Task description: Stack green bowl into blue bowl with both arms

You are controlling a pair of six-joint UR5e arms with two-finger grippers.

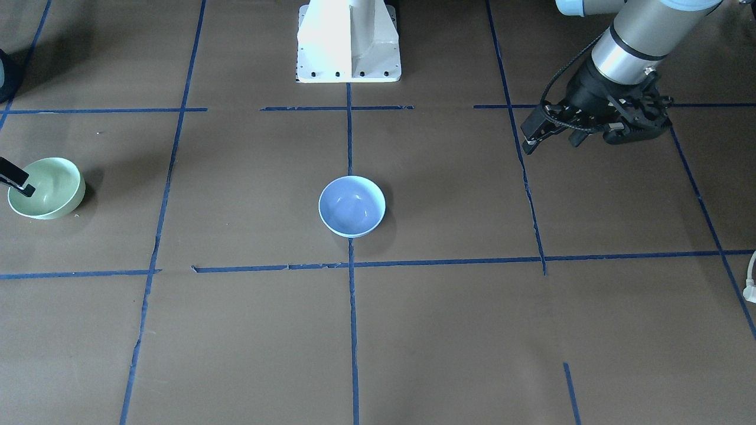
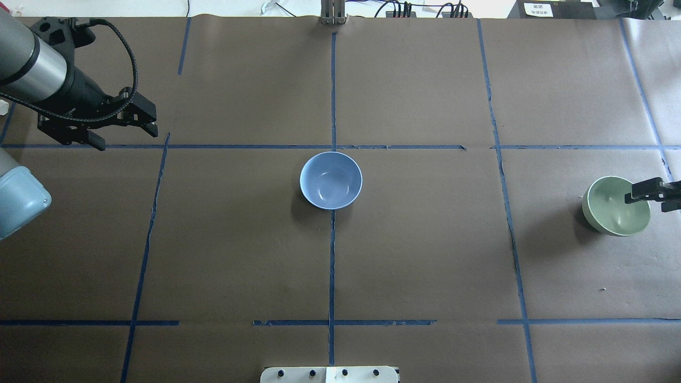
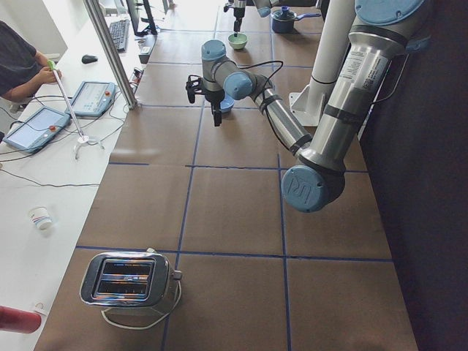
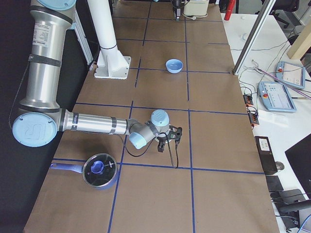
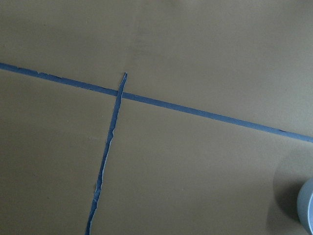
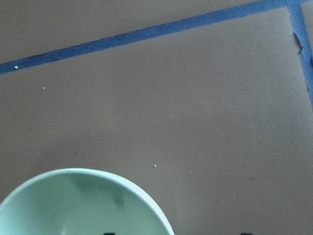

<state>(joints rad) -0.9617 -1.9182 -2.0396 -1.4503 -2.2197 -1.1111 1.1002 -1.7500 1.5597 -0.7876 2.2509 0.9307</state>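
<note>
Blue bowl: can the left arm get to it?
Probably yes. The left gripper hangs open off to one side of the blue bowl, with only bare table between them. Nothing blocks the way, and the bowl is empty.

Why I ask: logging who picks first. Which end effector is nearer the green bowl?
Right. The right end effector sits at the green bowl's rim, reaching over its inside; the left end effector hangs far away, past the blue bowl.

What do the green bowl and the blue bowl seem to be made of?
The green bowl: probably plastic or melamine, matte; even pale colour, soft dull sheen. The blue bowl: likely the same, slightly glossier, with light reflections inside. Glazed ceramic can't be ruled out.
</note>
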